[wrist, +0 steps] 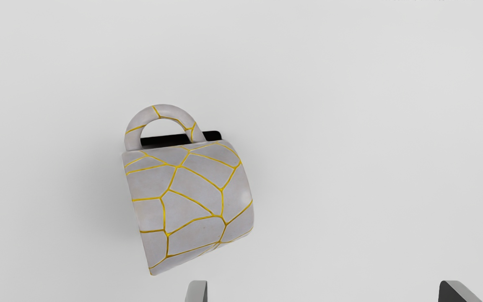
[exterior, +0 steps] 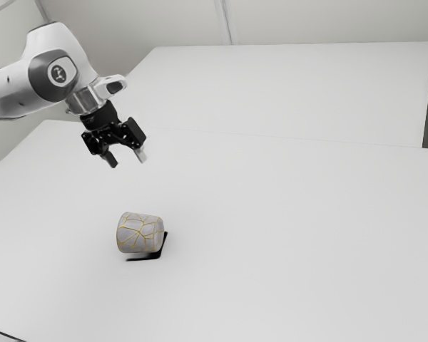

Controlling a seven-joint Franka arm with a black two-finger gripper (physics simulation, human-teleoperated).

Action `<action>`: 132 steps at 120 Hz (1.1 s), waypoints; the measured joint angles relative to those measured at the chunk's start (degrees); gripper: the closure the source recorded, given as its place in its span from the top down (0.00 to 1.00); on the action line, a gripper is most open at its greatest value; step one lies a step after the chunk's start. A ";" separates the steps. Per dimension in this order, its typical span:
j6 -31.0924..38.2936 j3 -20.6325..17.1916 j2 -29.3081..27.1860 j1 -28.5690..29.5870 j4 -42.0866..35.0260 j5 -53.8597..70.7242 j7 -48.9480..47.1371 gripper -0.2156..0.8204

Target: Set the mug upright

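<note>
A pale, bare-looking tabletop [exterior: 307, 249] spreads out below a light wall [exterior: 307, 21], and on it the mug [exterior: 140, 233] lies on its side, grey with yellow vein-like lines. Its handle [wrist: 162, 111] juts out sideways from the body, and a flat black patch [wrist: 212, 135], shadow or thin object, I cannot tell which, shows through the loop and just beyond it.

The hand [exterior: 128, 161] hangs well above the mug, its fingers spread wide with nothing between them.

I judge the mug to be ceramic: rigid, fairly light for this arm, unlikely to give when squeezed, but liable to chip if knocked or dropped. The smooth, curved wall may be slippery and could roll under an off-centre push, though the handle should check the roll on one side. The end with the straight, crisp edge is probably the mouth, the rounded one the base.

A good hold would be across the round body, fingers on opposite sides and clear of the handle, squeezed firmly but not hard. The handle alone would let the weight swing. Righting it calls for a small lift and a slow tilt, base down, so the rim doesn't scrape.
</note>
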 joint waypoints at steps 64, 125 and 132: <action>12.76 14.80 -0.86 -0.86 -15.57 -12.58 23.18 0.79; 5.94 21.54 11.20 -0.05 -16.83 -28.72 41.42 0.79; 4.78 21.52 11.85 -0.78 -16.76 -31.08 42.78 0.79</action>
